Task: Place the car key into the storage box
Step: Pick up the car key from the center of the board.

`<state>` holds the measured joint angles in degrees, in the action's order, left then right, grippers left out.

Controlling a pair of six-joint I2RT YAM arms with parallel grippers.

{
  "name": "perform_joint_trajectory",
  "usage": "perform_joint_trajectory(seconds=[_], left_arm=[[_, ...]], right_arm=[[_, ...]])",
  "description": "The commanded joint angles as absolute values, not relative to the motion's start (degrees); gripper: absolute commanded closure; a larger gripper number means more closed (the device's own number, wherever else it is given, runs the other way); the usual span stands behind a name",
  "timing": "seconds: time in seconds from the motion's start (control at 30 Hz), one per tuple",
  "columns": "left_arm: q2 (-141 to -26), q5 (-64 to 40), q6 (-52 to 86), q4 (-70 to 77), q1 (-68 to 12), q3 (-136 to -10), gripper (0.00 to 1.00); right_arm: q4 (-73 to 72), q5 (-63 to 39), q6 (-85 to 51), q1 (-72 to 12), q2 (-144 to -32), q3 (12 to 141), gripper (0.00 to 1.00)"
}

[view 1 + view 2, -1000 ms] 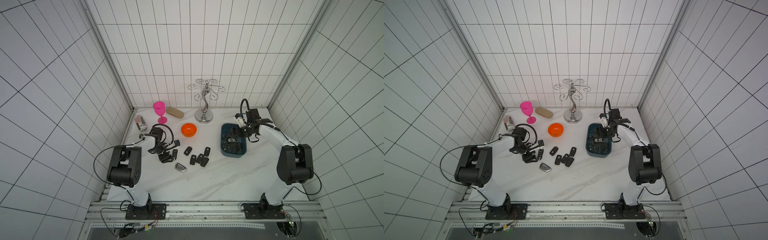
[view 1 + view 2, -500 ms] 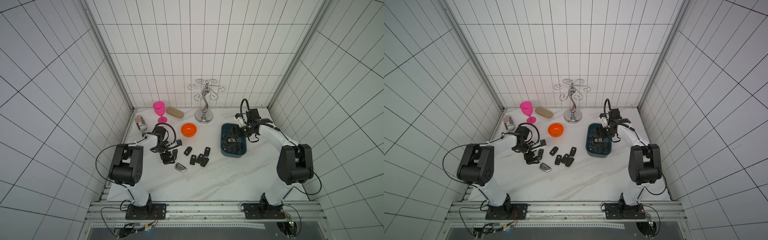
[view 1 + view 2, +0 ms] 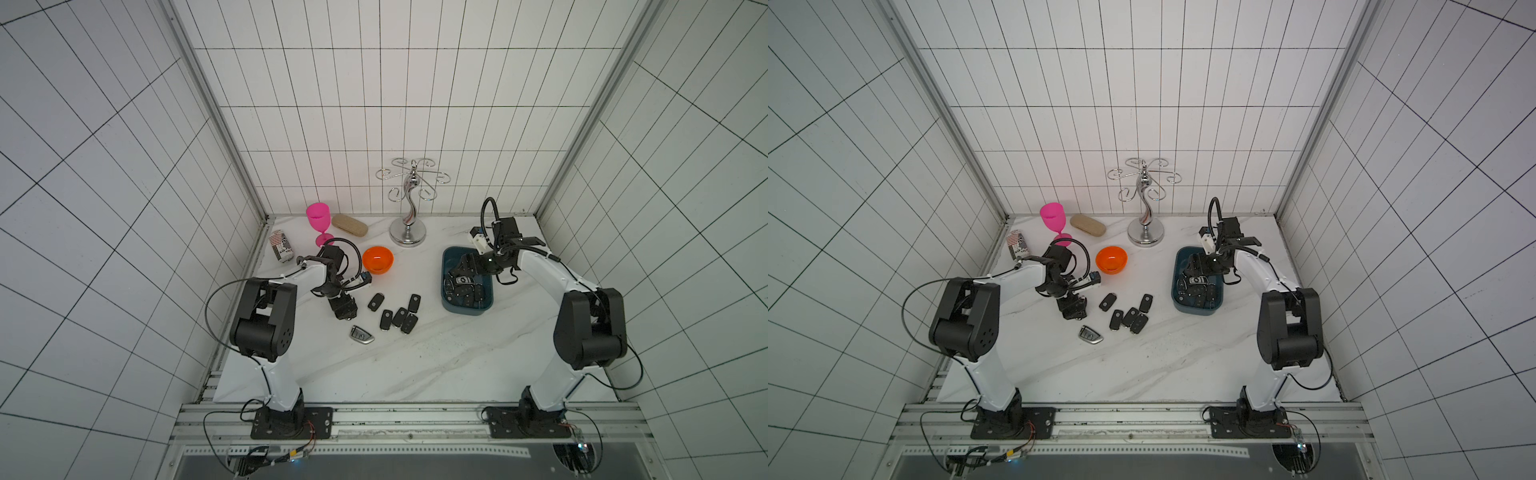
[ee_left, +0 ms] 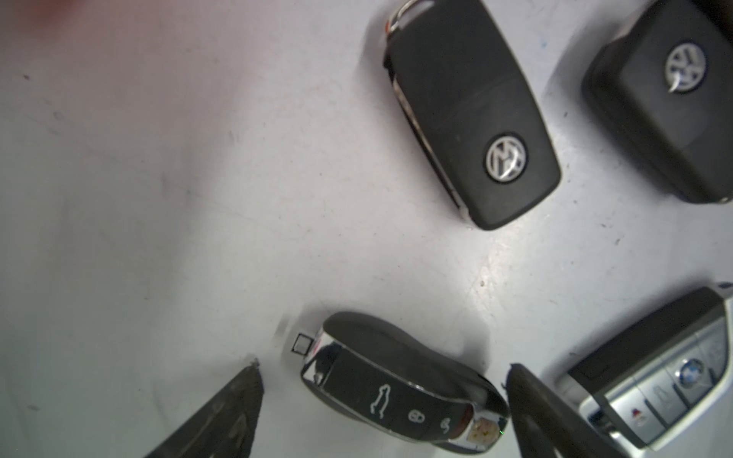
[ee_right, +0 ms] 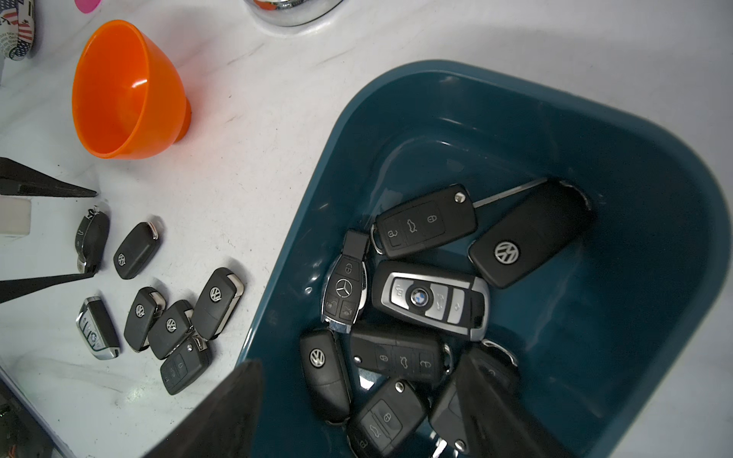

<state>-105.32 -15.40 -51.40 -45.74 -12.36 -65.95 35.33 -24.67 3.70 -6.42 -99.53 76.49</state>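
Left gripper (image 4: 382, 364) straddles car key (image 4: 396, 390), jaws spread (not yet pinched), set to grab it; right gripper (image 5: 361, 361) hangs spread and empty over storage box (image 5: 595, 138).

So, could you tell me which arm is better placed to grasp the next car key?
Left. The left gripper stands open with a finger on either side of a black-and-chrome car key on the table. The right gripper hangs open and empty over the storage box, away from the loose keys.

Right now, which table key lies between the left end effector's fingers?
The rounded black chrome-trimmed key, unlike the boxy Volkswagen keys and silver BMW key outside the left end effector.
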Motion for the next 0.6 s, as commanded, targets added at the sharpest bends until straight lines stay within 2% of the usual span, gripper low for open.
perform_joint_trajectory(seconds=[0.0, 0.23, 0.3, 0.43, 0.5, 0.57], left_arm=[[-108.59, -12.45, -49.69, -50.00, -12.83, -65.16, 0.14], [-112.57, -5.62, -42.30, -55.14, -13.12, -68.72, 0.18], [-113.68, -5.34, -40.68, -57.04, -13.18, -69.46, 0.24], [-112.25, -5.96, -39.57, -56.62, -13.36, -67.37, 0.29], [-111.29, -7.08, -39.77, -56.25, -13.66, -65.87, 0.43], [-110.88, -7.85, -39.03, -56.36, -14.02, -65.23, 0.46]], right_arm=[[35.95, -25.90, 4.04, -6.03, -99.88, 75.85, 0.20], [35.95, -25.93, 3.96, -5.94, -99.96, 75.94, 0.20], [35.95, -26.11, 3.96, -5.82, -100.03, 76.03, 0.20], [35.95, -26.23, 3.87, -5.69, -99.80, 75.94, 0.20], [35.95, -26.30, 3.82, -5.63, -99.67, 75.76, 0.20], [35.95, -26.46, 3.82, -5.61, -99.78, 75.85, 0.20]])
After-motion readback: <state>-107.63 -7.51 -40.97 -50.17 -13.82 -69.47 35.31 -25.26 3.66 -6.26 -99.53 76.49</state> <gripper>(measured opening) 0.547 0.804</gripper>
